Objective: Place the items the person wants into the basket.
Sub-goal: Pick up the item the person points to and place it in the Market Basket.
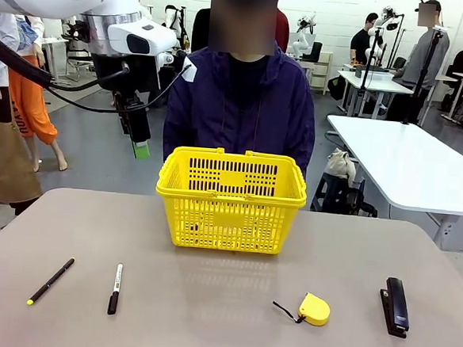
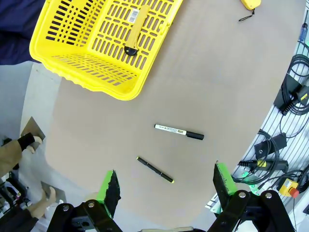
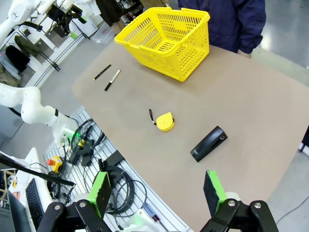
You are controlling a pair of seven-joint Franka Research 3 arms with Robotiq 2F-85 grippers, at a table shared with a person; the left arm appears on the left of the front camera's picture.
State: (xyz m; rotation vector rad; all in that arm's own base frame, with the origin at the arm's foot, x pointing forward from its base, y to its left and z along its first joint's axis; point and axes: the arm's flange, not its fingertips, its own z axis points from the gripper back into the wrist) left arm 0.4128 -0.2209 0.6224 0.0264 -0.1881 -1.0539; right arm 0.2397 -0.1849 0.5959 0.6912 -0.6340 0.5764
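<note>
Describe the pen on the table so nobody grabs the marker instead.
From the yellow basket, come toward the robot's side of the table, to its left, where two slim black sticks lie. The pen is the outer one, slanted and thinner, with a yellow tip, while the marker has a white band.

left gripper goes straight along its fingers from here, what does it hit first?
Most likely the table, nearer the black marker than the thin black pen, which lies between the fingers of the open left gripper in its wrist view. The black marker sits just beyond. Height is hard to judge.
</note>
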